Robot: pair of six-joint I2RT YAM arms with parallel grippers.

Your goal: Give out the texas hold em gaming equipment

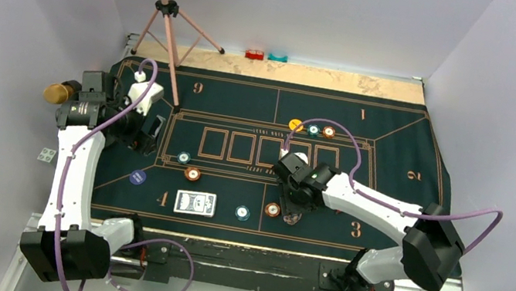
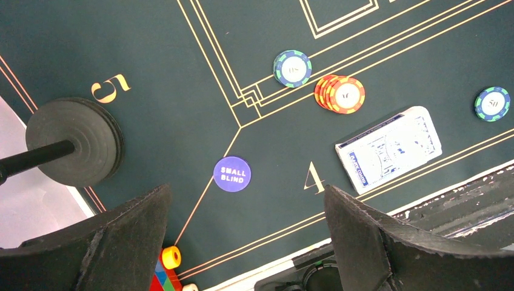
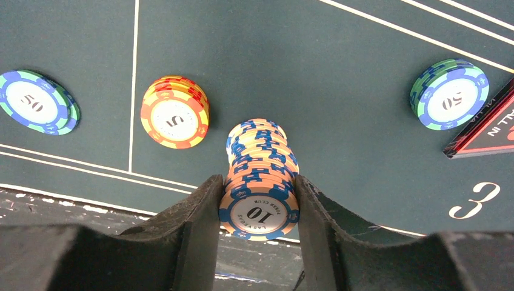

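My right gripper (image 3: 259, 203) is shut on a tall stack of peach-and-blue "10" chips (image 3: 260, 176) near the mat's front edge by the number 3. I cannot tell whether the stack touches the felt. In the top view the gripper (image 1: 292, 213) hides it. An orange stack (image 3: 175, 120) and teal stacks (image 3: 37, 102) (image 3: 449, 93) lie beyond, with a red triangle marker (image 3: 485, 124) at the right. My left gripper (image 2: 248, 242) (image 1: 149, 136) is open and empty above the blue "small blind" disc (image 2: 232, 174). The card deck (image 2: 389, 148) (image 1: 196, 203) lies by the number 4.
More chips lie on the green felt mat (image 1: 409, 161): teal (image 1: 183, 157), orange (image 1: 192, 174), and a far group with a yellow disc (image 1: 294, 125). A tripod stand (image 1: 169, 22) stands at the back left; the black round foot (image 2: 74, 141) of a separate black pole is near my left gripper. Red and teal blocks (image 1: 254, 54) sit beyond the mat.
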